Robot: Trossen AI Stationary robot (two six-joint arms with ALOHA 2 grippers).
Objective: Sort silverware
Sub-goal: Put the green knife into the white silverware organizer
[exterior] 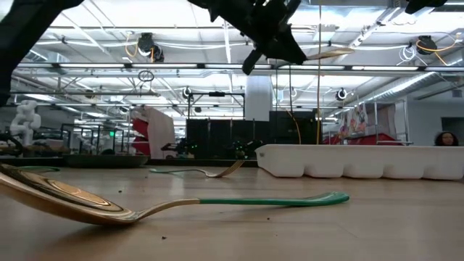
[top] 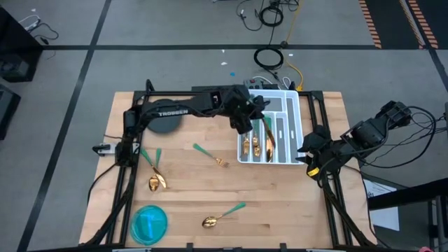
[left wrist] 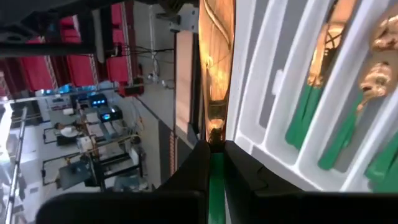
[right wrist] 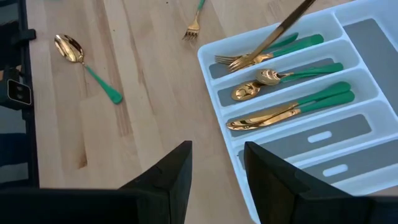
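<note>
My left gripper (top: 246, 124) hangs over the white tray's (top: 292, 105) left part, shut on a gold knife (exterior: 330, 52) with a green handle, well above the tray (exterior: 362, 163). In the tray lie forks (right wrist: 261, 56), spoons (right wrist: 273, 78) and knives (right wrist: 280, 113), each kind in its own slot. On the wood lie a fork (top: 210, 155), a spoon (top: 222, 215) and two more pieces (top: 155, 178) crossed at the left. My right gripper (right wrist: 217, 168) waits open at the table's right edge, touching nothing. My left gripper pinches the knife's green handle (left wrist: 216, 180) between its two fingers, which lie along it. The gold blade (left wrist: 214, 68) sticks out past the fingertips. The knife is lifted clear, roughly level, pointing toward the table's near edge above the tray.
A dark round plate (top: 166, 122) sits at the far left under the left arm. A blue bowl (top: 149, 224) stands at the near left corner. The tray's two right slots (right wrist: 323, 134) hold no silverware. Bare wood shows between the tray and the near edge.
</note>
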